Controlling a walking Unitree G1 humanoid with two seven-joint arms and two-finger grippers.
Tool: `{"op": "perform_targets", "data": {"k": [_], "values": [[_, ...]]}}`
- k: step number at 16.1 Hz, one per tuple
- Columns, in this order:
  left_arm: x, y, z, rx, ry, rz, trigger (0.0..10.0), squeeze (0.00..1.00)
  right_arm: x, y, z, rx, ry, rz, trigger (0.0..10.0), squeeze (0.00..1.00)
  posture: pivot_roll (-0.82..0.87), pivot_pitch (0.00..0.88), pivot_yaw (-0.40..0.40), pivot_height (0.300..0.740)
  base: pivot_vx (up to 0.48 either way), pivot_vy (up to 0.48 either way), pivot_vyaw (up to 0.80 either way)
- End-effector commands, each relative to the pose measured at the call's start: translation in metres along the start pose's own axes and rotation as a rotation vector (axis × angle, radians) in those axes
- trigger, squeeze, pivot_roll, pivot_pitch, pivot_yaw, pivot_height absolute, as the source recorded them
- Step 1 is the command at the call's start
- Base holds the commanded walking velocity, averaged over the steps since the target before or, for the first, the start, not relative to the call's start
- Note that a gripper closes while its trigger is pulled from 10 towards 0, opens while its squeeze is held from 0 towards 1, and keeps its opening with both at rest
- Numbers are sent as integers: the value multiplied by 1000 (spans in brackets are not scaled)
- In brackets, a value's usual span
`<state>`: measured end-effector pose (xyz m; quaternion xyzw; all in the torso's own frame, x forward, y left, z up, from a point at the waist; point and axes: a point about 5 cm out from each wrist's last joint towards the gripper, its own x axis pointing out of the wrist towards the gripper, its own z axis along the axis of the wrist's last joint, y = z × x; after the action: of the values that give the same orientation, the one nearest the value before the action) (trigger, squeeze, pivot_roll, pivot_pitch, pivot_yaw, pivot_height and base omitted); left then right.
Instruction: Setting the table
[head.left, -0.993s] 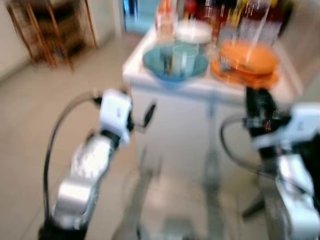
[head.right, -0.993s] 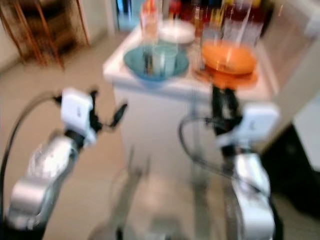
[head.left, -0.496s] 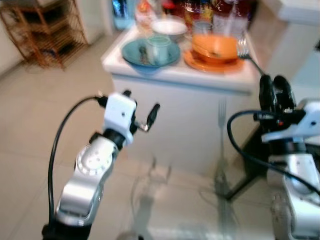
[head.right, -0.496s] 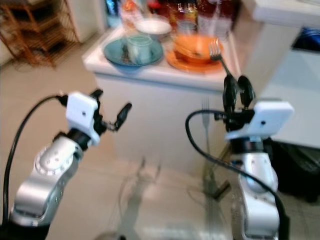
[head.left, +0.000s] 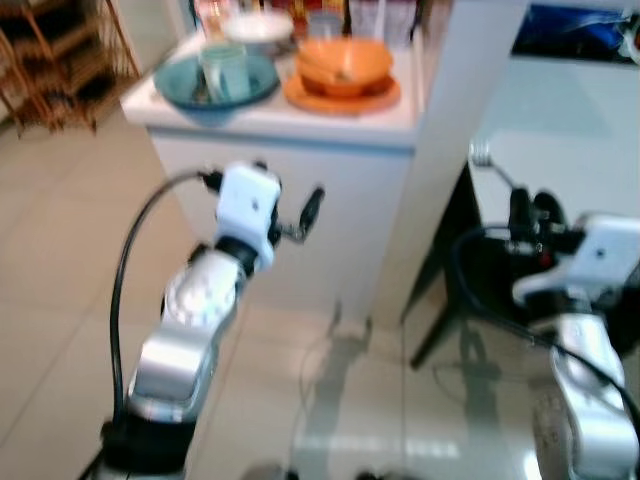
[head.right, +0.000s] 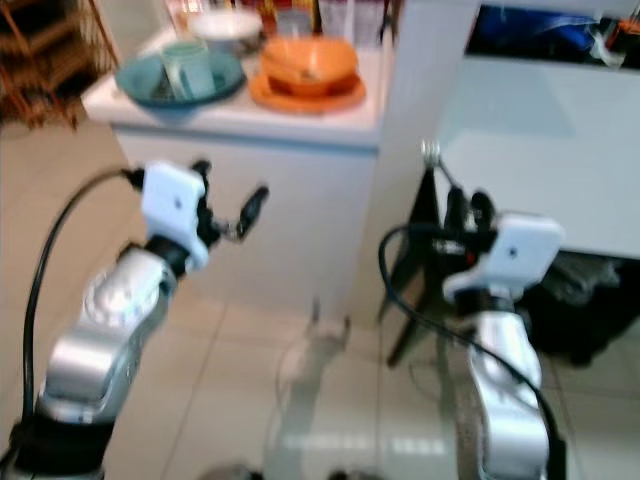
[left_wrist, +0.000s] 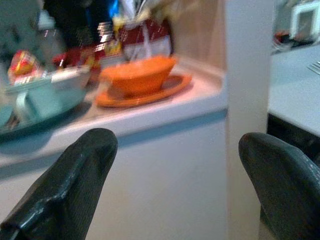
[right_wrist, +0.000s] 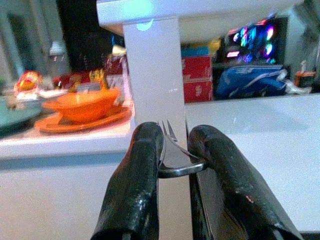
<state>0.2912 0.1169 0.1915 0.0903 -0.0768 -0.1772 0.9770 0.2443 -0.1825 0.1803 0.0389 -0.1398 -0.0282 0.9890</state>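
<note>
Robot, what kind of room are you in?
Probably a kitchen or dining corner of a home. A white counter holds an orange bowl on an orange plate beside a blue plate with a cup, and my right gripper holds a fork.

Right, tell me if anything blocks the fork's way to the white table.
Nothing visible does. The right gripper holds the fork beside the white pillar, and the white table surface ahead looks bare; its far edge holds some clutter.
</note>
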Motion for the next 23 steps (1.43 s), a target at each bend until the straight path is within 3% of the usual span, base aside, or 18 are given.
{"op": "perform_targets", "data": {"k": [1, 5, 8, 23], "values": [[2, 5, -1, 3, 4, 25, 10000, 0, 3, 0, 3, 15, -5, 5, 10000, 0, 31, 84, 50, 740, 0, -480, 0], [7, 6, 3, -8, -15, 74, 10000, 0, 6, -11, 4, 47, 9, -24, 10000, 0, 30, 72, 30, 740, 0, -480, 0], [8, 9, 5, 8, -26, 90, 10000, 0, 9, -2, 2, 85, 36, 20, 10000, 0, 34, 68, 19, 740, 0, -480, 0], [10, 9, 2, 26, -23, 107, 10000, 0, 15, -1, 3, 23, 57, 34, 10000, 0, 10, 90, 9, 740, 0, -480, 0]]}}
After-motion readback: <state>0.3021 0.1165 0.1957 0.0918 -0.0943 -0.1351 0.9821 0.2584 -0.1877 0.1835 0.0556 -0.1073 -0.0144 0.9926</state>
